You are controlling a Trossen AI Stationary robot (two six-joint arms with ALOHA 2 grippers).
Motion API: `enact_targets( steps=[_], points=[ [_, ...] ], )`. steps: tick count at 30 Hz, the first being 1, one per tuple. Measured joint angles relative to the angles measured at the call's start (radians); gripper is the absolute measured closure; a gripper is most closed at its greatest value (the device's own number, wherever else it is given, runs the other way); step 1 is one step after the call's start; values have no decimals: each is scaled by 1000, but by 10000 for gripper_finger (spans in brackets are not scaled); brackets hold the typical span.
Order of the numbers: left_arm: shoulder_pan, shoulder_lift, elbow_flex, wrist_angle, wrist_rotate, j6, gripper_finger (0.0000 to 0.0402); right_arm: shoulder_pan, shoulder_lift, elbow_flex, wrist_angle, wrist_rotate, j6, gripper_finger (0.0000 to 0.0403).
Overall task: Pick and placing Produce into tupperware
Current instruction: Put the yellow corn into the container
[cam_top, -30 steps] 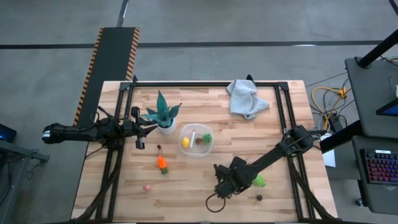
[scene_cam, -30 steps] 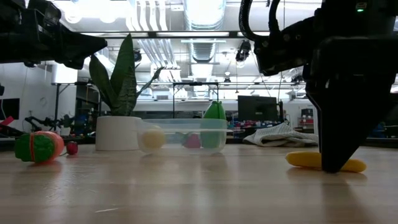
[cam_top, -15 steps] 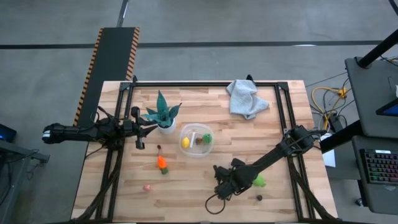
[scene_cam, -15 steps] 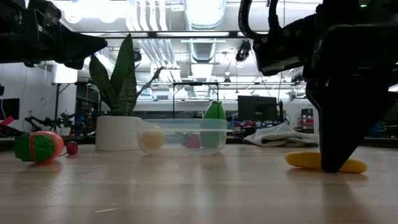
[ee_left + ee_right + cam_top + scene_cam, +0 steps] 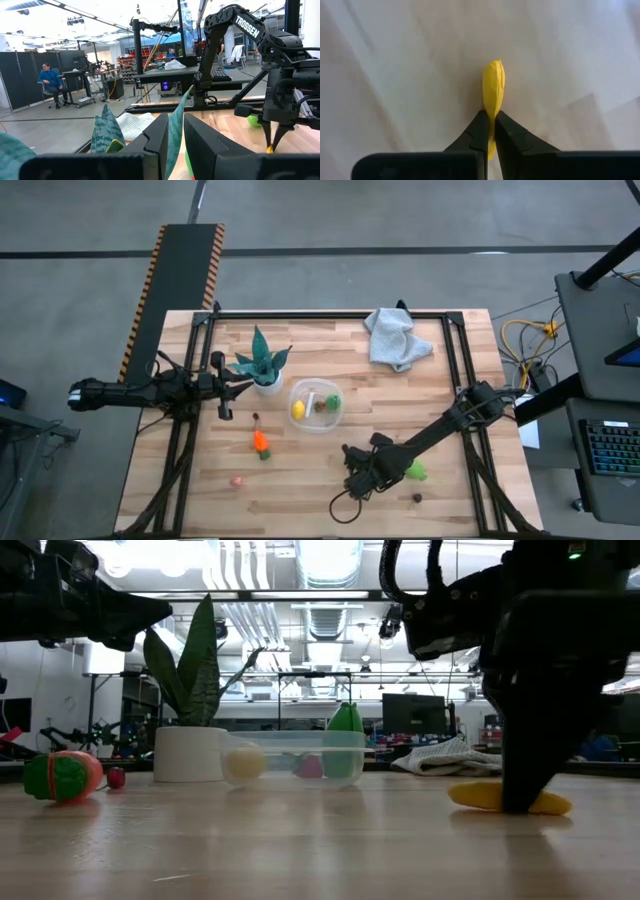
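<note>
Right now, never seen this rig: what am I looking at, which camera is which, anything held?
Two dark robot arms work at a wooden table. The job is putting toy produce into the clear tub.

Four cameras: one overhead, one level with the tabletop, and one on each wrist looking past that arm's own fingers.

On the table: the tub with yellow, green and brown pieces in it, a plant in a white pot, a grey cloth, and loose produce: an orange piece, a pink one, a green one and a dark one.

The right gripper is down at the front of the table, jaws shut on a yellow piece that rests on the wood. The left gripper waits beside the plant, holding nothing.
</note>
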Motion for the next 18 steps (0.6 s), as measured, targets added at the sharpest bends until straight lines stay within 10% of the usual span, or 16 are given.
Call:
enact_targets(
  steps=[18],
  points=[
    [0,0,0,0,0,0,353,-87,-7,118,6,87,-227,390]
  ],
)
